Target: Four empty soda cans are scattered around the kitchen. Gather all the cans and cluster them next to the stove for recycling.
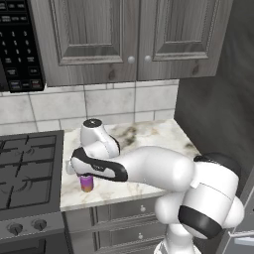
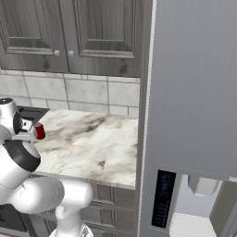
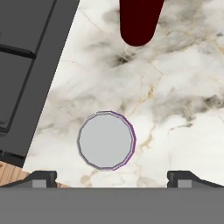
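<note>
The arm reaches left over a marble desk [image 1: 149, 136] that sits between the stove [image 1: 27, 168] on the left and a tall grey refrigerator [image 2: 194, 92] on the right. The claw [image 3: 112, 177] hangs above the near left part of the desk with its two fingertips [image 3: 41, 178] spread wide apart and nothing between them.

Directly below it stands the purple soda can [image 3: 106, 140], upright; the hand view looks straight down on its silver top with a thin purple rim. In the left base view this can [image 1: 87, 183] shows under the hand as a purple body with an orange band, near the front edge of the desk and just beside the stove's right side. The fingertips do not touch it.

A red soda can [image 3: 138, 19] stands farther back on the marble, also close to the stove's edge; in the right base view its red side [image 2: 40, 132] peeks out from behind the wrist. The two cans are near each other but apart.

Above the desk hang dark grey cabinets [image 1: 131, 34], with white wall tiles [image 1: 99, 101] below them, and a black microwave [image 1: 20, 44] with a keypad sits over the stove. The stove's knobs [image 1: 15, 228] face front.
</note>
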Robot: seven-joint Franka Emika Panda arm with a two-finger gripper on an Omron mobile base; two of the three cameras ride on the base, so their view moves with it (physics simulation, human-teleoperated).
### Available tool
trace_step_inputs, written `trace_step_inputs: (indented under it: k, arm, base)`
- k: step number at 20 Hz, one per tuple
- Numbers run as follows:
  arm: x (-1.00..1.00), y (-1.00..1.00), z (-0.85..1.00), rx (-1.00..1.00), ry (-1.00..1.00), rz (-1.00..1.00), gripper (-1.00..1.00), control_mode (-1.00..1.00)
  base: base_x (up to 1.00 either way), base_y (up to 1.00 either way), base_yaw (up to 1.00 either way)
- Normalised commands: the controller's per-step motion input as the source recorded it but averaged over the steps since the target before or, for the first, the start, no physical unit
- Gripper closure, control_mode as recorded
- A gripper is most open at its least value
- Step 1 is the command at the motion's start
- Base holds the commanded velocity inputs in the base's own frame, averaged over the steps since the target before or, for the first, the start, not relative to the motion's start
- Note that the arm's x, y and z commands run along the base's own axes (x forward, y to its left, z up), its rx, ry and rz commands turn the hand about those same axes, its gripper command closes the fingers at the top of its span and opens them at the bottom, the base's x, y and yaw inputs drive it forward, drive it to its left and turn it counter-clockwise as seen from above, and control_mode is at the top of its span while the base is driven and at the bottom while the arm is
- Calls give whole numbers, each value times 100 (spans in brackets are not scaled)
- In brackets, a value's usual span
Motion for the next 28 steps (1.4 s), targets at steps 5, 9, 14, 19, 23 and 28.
trace_step_inputs:
  k: [5, 9, 14, 19, 23, 28]
  arm:
    - [2, 6, -13, 0, 0, 0, -100, -100]
    - [2, 0, -14, 0, 0, 0, -100, -100]
    - [5, 0, -12, 0, 0, 0, -100, -100]
    - [5, 0, -9, 0, 0, 0, -100, -100]
    - [6, 0, -9, 0, 0, 0, -100, -100]
    - [7, 0, -6, 0, 0, 0, -100, -100]
  base:
    - [0, 0, 0]
    - [0, 0, 0]
    - [0, 0, 0]
    - [0, 0, 0]
    - [0, 0, 0]
    - [0, 0, 0]
